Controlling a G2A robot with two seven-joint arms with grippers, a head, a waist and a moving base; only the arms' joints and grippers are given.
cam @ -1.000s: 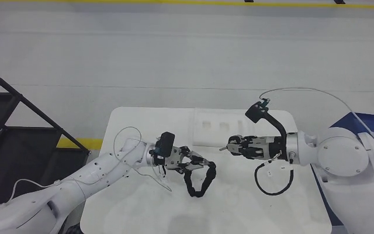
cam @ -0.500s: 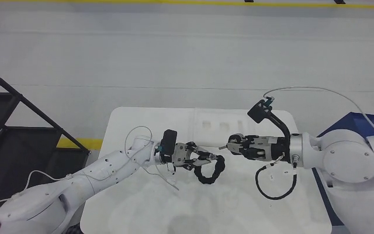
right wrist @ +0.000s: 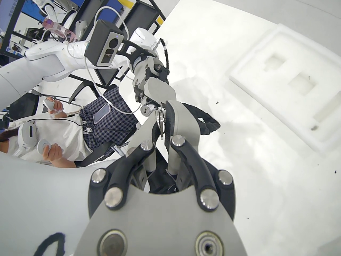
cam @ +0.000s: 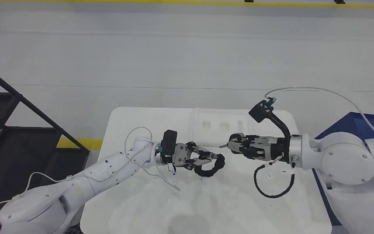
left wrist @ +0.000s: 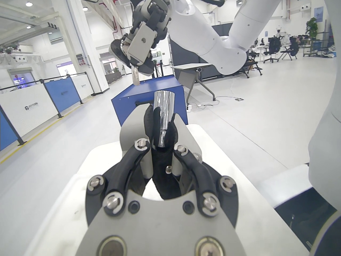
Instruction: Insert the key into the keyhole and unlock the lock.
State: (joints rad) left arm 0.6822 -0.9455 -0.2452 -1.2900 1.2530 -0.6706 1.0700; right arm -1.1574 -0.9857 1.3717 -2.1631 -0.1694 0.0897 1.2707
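My left gripper (cam: 197,159) (left wrist: 161,125) is shut on the lock (left wrist: 163,117), a chrome cylinder with a black cable loop (cam: 211,167) hanging from it. It holds the lock above the middle of the table. The round keyhole face (right wrist: 145,110) points at my right gripper (cam: 232,144) (right wrist: 161,119), which is shut on the key (left wrist: 136,77). The key's ring (right wrist: 159,117) sits between the fingers. The key tip (cam: 222,147) hangs a short gap from the cylinder's end, not touching it.
A white foam tray (cam: 225,130) (right wrist: 293,81) with rectangular recesses lies at the table's far side, just behind both grippers. The white table (cam: 146,205) has bare room in front. A black rack (cam: 23,134) stands at the left and a blue box (cam: 350,126) at the right.
My left arm carried the lock right and away from me, toward the key, and the cable loop swung up with it. My right gripper shifted only slightly.
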